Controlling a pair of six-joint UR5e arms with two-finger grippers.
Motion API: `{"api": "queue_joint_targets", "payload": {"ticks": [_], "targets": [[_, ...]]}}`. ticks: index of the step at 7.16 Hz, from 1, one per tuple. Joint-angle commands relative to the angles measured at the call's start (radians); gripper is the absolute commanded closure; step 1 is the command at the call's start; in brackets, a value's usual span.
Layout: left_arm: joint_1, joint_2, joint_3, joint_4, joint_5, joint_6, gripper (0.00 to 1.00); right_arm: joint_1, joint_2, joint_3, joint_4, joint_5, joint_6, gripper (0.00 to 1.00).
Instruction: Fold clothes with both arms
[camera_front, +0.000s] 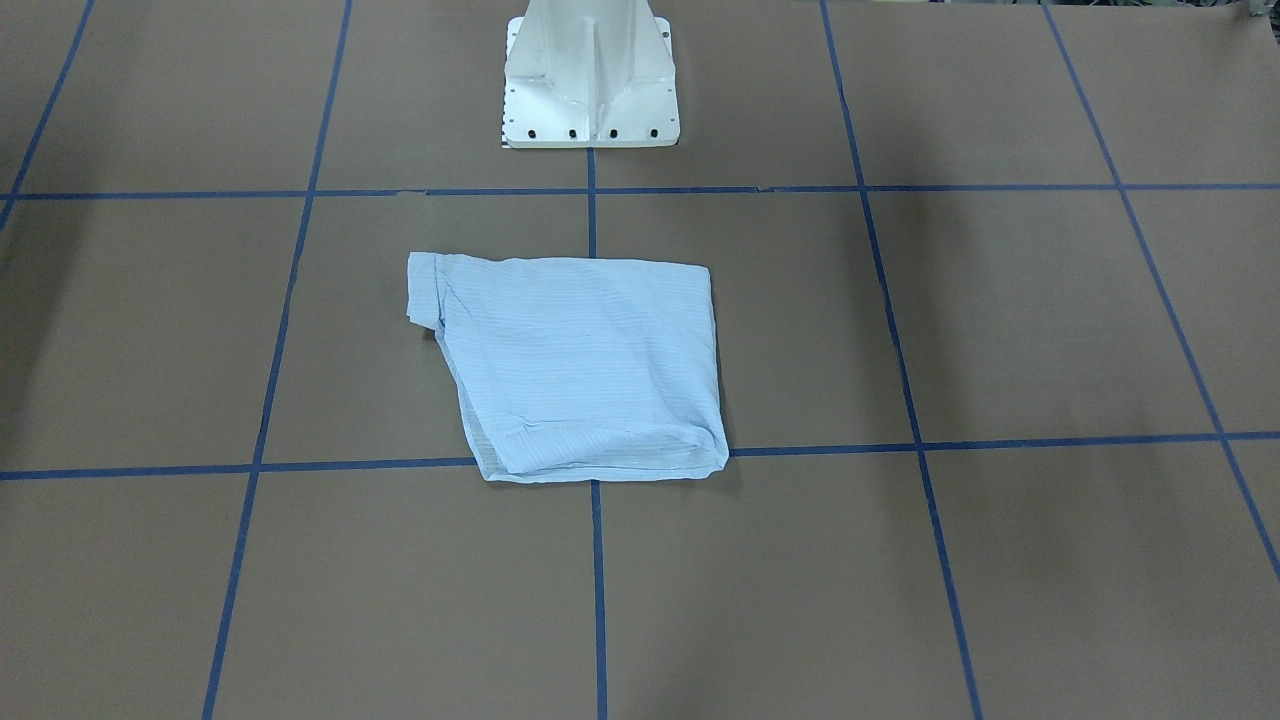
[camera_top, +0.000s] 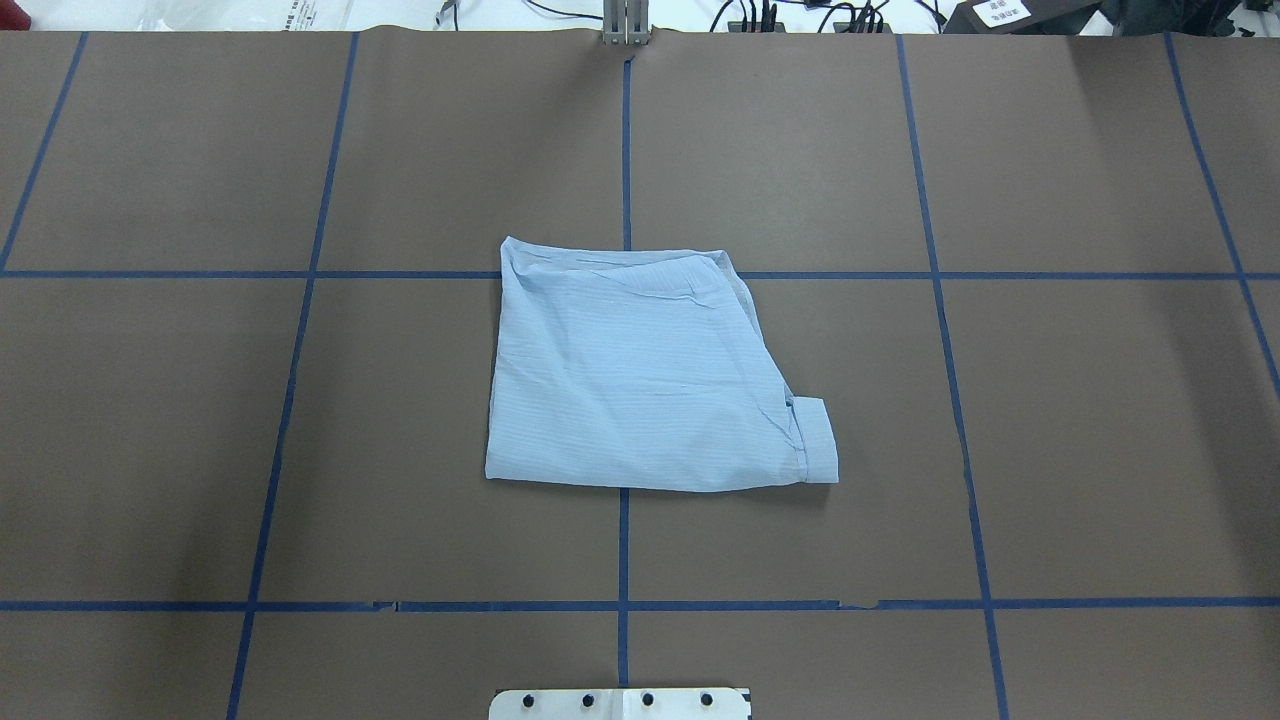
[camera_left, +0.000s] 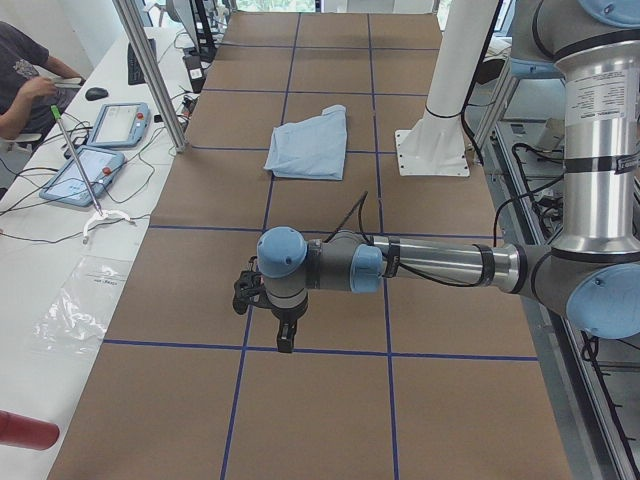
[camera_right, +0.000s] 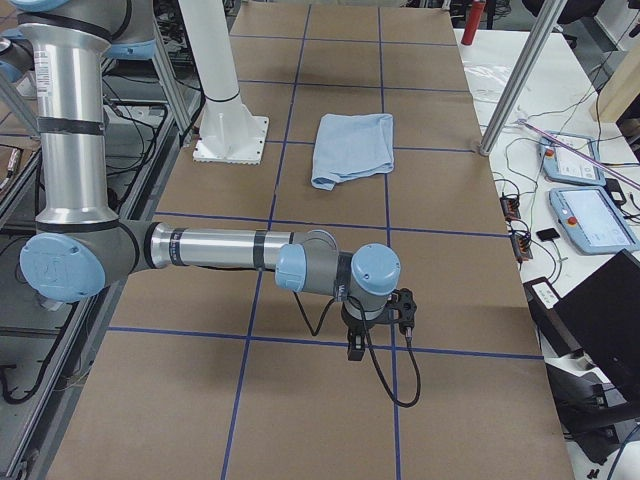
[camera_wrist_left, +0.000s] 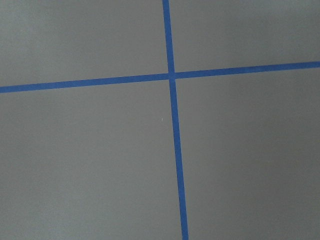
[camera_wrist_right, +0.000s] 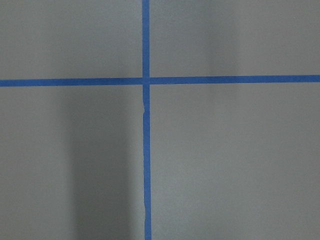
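Note:
The light-blue striped shirt (camera_top: 640, 370) lies folded into a rough rectangle at the middle of the table, with a cuff sticking out at one corner (camera_top: 815, 440). It also shows in the front view (camera_front: 580, 370) and both side views (camera_left: 310, 145) (camera_right: 352, 148). No arm touches it. My left gripper (camera_left: 285, 338) hangs over bare table far to the shirt's left, pointing down. My right gripper (camera_right: 355, 347) hangs far to its right. I cannot tell whether either is open or shut. Both wrist views show only brown table and a blue tape cross (camera_wrist_left: 171, 76) (camera_wrist_right: 145, 80).
The white pedestal base (camera_front: 590, 90) stands at the robot's edge of the table behind the shirt. Blue tape lines grid the brown table (camera_top: 300, 450). Aluminium posts (camera_left: 150, 70) (camera_right: 520, 80), tablets (camera_left: 85, 170) (camera_right: 590, 215) and a seated person (camera_left: 25, 80) are along the operators' side.

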Motion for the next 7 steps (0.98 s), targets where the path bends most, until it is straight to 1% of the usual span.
{"api": "queue_joint_targets", "payload": {"ticks": [1,7], "targets": [[0.0,0.0,0.0,0.0,0.001,0.0,0.01,0.001,0.001,0.006,0.0,0.003,0.044,0.0],[0.0,-0.002,-0.005,0.0,-0.001,-0.002,0.01,0.001,0.012,-0.002,0.002,0.004,0.044,0.0]]}}
